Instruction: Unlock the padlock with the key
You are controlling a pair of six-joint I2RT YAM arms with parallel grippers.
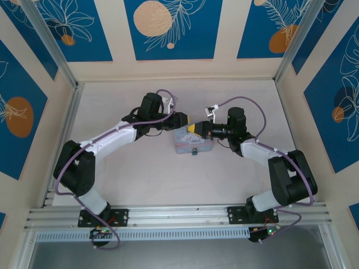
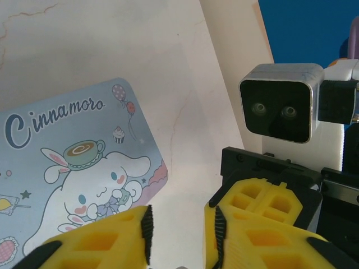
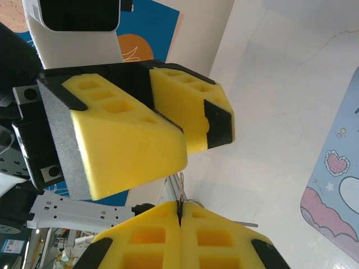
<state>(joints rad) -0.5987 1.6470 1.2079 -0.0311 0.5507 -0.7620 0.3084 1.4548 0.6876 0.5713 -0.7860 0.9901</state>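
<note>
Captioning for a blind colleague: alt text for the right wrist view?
The right gripper, fingers shut, pinches a thin metal sliver, probably the key. The left gripper sits close above; a cartoon tin edges in at right.

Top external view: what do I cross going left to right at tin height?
In order: left wall → left arm → tin → right arm → right wall.

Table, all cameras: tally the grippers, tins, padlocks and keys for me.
Grippers: 2, left gripper and right gripper
Tin: 1
Padlock: 1
Key: 1
Total: 5
</note>
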